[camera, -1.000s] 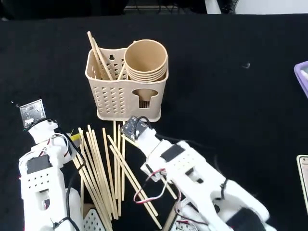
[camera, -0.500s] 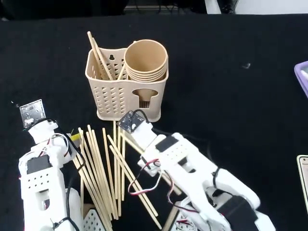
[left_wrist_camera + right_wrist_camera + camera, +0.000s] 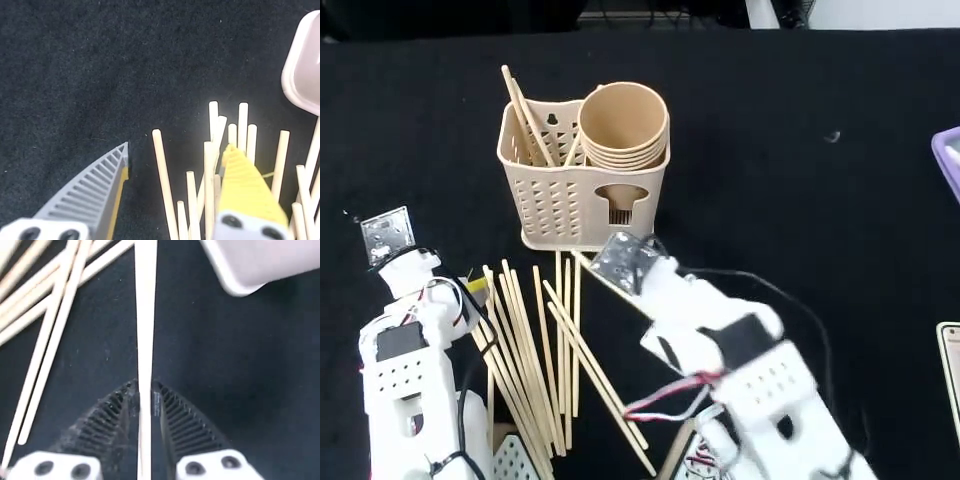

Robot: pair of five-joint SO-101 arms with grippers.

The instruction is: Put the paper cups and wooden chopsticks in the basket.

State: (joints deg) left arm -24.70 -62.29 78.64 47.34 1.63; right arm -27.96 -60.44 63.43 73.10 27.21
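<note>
Chopstick [image 3: 146, 315] runs lengthwise through the right gripper [image 3: 145, 392], which is clenched on it close in front of the basket [image 3: 582, 195]. Gripped along its length like that, it may well slide or swing when lifted, and its tip could snag the basket wall. Stacked paper cups [image 3: 623, 125] fill one compartment, and standing chopsticks [image 3: 520, 105] lean in the other. The left gripper [image 3: 177, 150], spread open, hovers over the loose chopsticks [image 3: 535, 350].

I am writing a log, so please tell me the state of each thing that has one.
Cups: stacked, inside the basket.
Loose chopsticks: lying flat on the table.
Left claw: open above them.
Right claw: shut on one chopstick.
</note>
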